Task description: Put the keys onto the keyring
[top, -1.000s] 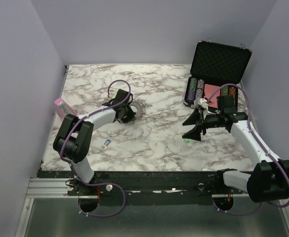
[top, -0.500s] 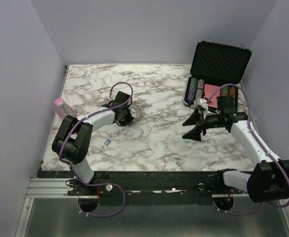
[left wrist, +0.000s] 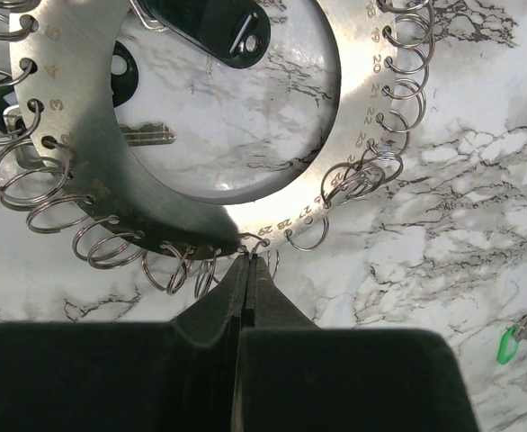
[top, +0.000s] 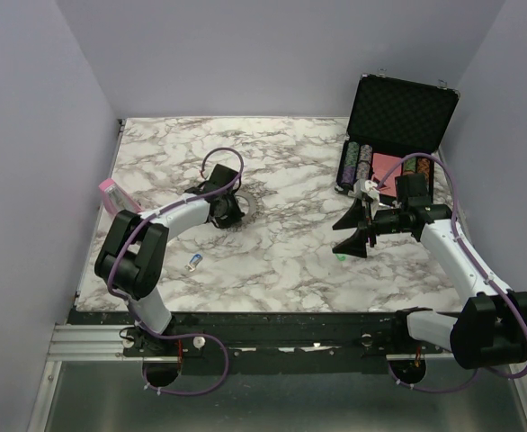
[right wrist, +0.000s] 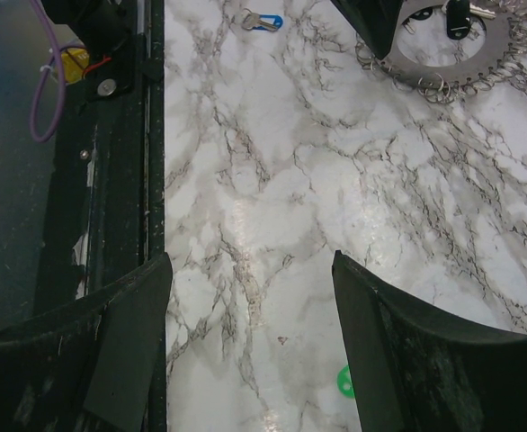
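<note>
Inside the keyring [left wrist: 358,103], key [left wrist: 149,135] tip rightward.

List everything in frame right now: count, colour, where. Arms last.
keyring: one, silvery, rim hung with small wire loops, left-centre of the table
black keys: two, inside the keyring's opening
blue key: one, loose, near-left of the table
green key: one, loose, near-right, beside the right gripper
case: one, black, open, far-right corner
poker chips: several stacks, striped, in the case
pink sheet: one, in the case beside the chips
pink object: one, left table edge, cannot identify
table: one, white-grey marble
left gripper: shut, tips at the keyring's near rim
right gripper: open, above bare table
</note>
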You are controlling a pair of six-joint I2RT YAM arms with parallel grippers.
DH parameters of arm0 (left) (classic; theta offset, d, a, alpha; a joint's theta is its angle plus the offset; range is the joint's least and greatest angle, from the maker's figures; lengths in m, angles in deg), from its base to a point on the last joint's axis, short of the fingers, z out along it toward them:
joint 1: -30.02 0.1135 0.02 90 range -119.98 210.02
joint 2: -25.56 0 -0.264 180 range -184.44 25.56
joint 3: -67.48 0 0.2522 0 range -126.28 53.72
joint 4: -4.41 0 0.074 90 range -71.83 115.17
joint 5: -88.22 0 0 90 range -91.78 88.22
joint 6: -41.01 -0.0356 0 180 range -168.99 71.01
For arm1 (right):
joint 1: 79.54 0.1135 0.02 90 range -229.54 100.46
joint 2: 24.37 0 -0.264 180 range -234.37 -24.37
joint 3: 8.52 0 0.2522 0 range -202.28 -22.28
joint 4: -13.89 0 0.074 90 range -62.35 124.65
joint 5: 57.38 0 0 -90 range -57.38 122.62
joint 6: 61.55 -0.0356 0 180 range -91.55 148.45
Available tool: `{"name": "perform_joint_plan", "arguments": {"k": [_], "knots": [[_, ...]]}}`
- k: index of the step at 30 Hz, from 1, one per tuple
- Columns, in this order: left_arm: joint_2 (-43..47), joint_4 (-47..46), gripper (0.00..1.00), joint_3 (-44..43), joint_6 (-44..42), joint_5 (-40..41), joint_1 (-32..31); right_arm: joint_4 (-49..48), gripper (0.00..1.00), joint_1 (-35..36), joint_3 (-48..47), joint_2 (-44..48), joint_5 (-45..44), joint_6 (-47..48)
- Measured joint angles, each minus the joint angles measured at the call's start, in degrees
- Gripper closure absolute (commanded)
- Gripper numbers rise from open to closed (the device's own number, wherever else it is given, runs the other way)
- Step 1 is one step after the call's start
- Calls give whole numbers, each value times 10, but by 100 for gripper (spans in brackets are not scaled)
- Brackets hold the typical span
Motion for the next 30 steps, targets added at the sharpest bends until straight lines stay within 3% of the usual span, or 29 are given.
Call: {"name": "perform_joint_plan", "arguments": {"k": [4,10,21,30], "knots": [[0,2,86,-1,-7,0,0,1,20,0,0,0,1,1],[26,1,65,2,-35,4,0,2,20,0,0,0,2,2],[92,-10,62,28,-101,23,0,5,20,0,0,0,2,7],[97,-17,65,66,-171,17,3,13,20,0,0,0,4,11]]}}
